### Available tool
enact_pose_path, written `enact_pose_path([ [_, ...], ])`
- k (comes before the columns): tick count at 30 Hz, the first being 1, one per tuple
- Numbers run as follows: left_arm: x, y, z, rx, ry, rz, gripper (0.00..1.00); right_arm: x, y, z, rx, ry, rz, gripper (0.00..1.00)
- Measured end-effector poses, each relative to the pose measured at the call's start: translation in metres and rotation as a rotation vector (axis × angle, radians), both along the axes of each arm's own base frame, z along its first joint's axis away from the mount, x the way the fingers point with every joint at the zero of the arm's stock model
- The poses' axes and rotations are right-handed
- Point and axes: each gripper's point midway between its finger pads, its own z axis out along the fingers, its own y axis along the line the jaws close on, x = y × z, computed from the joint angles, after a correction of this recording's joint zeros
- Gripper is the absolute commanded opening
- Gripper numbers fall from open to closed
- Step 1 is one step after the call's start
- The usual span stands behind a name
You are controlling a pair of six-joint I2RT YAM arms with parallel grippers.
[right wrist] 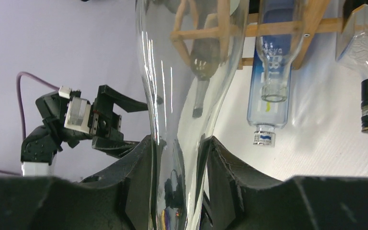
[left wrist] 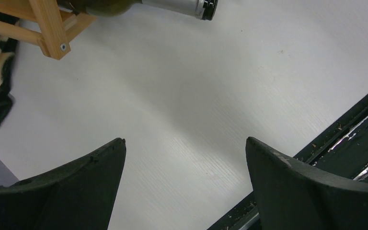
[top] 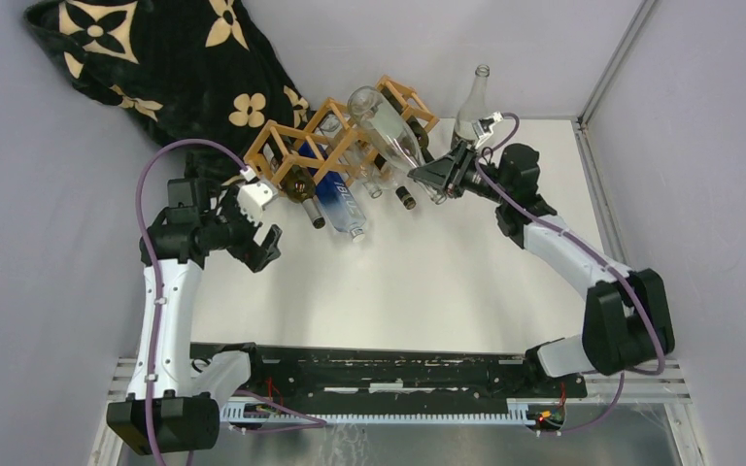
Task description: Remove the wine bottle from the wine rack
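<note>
In the right gripper [right wrist: 178,146], clenched on its neck, the wine bottle [right wrist: 187,72] runs straight ahead toward the wine rack [right wrist: 323,23].

The wine rack [left wrist: 48,26] is bare, matt light wood. The wine bottle [right wrist: 187,72] at the rack is smooth, glossy clear glass. Beneath the rack the desk [left wrist: 196,96] is matt white, faintly grained; behind the rack lies soft, plush dark cloth [top: 155,68].

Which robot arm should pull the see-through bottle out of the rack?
Right. The right hand is clamped on the neck of the clear bottle; the left hand is open over the table, holding nothing.
</note>
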Motion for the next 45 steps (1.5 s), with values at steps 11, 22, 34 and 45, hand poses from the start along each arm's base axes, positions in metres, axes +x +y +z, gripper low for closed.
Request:
enact_pose_path([
  [11,-0.012,-0.032,0.047,-0.028,-0.293,-0.282,1.0,-0.084,-0.009,0.044,-0.029,-0.177,0.087,0.0],
  [22,-0.004,-0.04,0.074,0.108,-0.567,-0.495,1.0,-0.177,0.029,-0.022,-0.275,-0.101,0.368,0.0],
  [34,-0.03,-0.042,0.035,0.217,-0.526,-0.715,1.0,-0.216,0.063,-0.051,-0.449,-0.078,0.536,0.0],
  [45,-0.068,-0.037,-0.024,0.238,-0.36,-0.826,1.0,-0.231,0.102,-0.057,-0.526,-0.095,0.653,0.0],
])
